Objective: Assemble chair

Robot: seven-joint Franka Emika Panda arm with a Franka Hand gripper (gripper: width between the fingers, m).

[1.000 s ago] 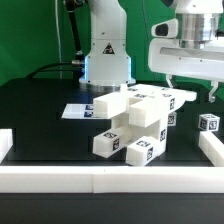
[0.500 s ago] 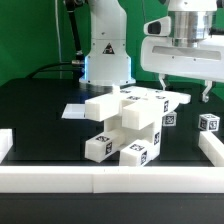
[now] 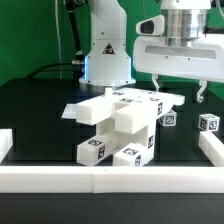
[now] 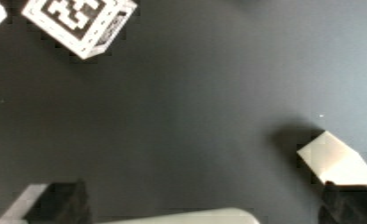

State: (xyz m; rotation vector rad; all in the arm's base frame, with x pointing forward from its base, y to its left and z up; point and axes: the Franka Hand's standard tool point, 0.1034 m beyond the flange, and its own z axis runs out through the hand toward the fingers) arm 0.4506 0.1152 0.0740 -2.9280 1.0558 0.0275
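Note:
The chair (image 3: 120, 125), a cluster of joined white tagged slabs and bars, stands leaning in the middle of the black table. Its lower blocks (image 3: 95, 150) reach toward the front rail. My gripper (image 3: 181, 91) hangs open just above the chair's tagged upper end on the exterior view's right, holding nothing. In the wrist view the dark fingers (image 4: 52, 200) stand wide apart around the gripper (image 4: 206, 205). Only dark table and a white edge (image 4: 215, 215) lie between them. A tagged white block (image 4: 82, 22) and another white part (image 4: 349, 160) also show there.
A loose tagged cube (image 3: 208, 122) sits at the exterior view's right, and a smaller tagged piece (image 3: 170, 118) is beside the chair. White border rail (image 3: 110, 180) runs along the front and sides. The marker board (image 3: 70, 110) lies behind the chair. The arm's base (image 3: 105, 60) stands at the back.
My gripper has drifted toward the exterior view's left, staying open. The chair has shifted leftward and toward the front rail.

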